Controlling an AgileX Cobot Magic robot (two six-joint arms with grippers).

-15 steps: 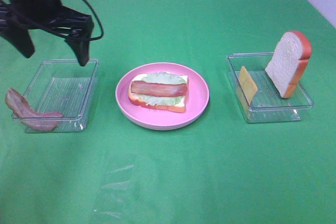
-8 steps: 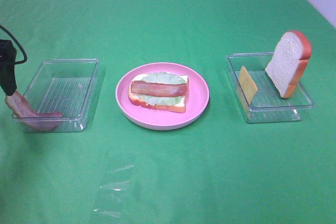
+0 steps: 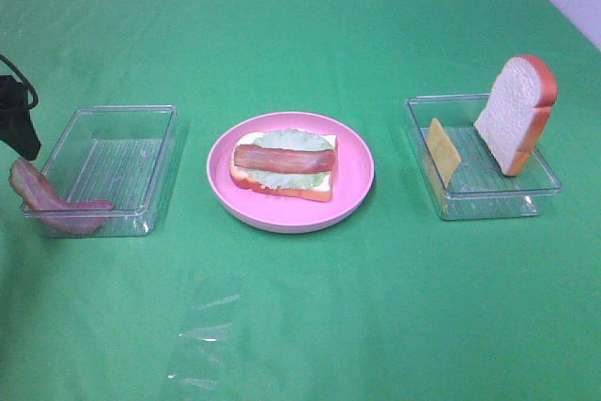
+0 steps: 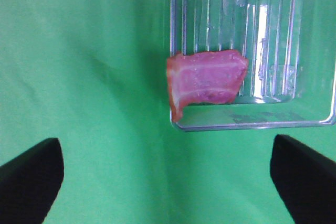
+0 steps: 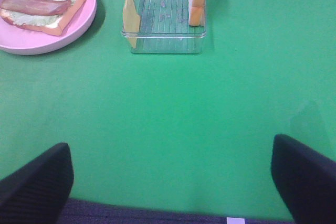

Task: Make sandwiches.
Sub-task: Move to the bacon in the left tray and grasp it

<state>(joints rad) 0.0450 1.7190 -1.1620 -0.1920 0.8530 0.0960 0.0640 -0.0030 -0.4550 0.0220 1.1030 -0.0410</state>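
Mid-bench, on the plate [image 3: 359, 176]: the sandwich [image 3: 284, 164], half built, with bread below, lettuce over it and one bacon strip across the top. Lies flat and roughly centred, so fit to take another layer. Lacks cheese and a lid, by the look of it.

Toward the right edge, in the right tray [image 3: 488, 208]: the cheese [image 3: 443, 150], on edge, propped against the tray's left wall, and the bread slice [image 3: 516, 112], upright, leaning at the far right corner of the tray. Handy like this, with both presenting a free upper edge to pinch rather than lying flat on the ribbed floor. Probably later in line, cheese first.

Toward the left edge, the left tray [image 3: 117, 161], bare but for the spare bacon [image 3: 47, 199]. Hangs over the tray's front left corner, part inside, part spilling onto the bench [image 3: 300, 326]. Looks limp, draped over the wall rather than set down neatly. Probably wanted now, even with a strip already on the sandwich.

Left gripper [image 4: 168, 177]: jaws wide apart, holding nothing. Hovers at the left edge, above and just beside the spare bacon, touching neither it nor the tray.

Right gripper [image 5: 170, 182]: likewise spread wide and empty. Sits back over the front edge on the right side, well apart from the right tray, facing it. Suits a reach to the cheese. Calls for care there, the cheese being thin, resting on the wall and likely to tip or slide if nudged before the pinch.
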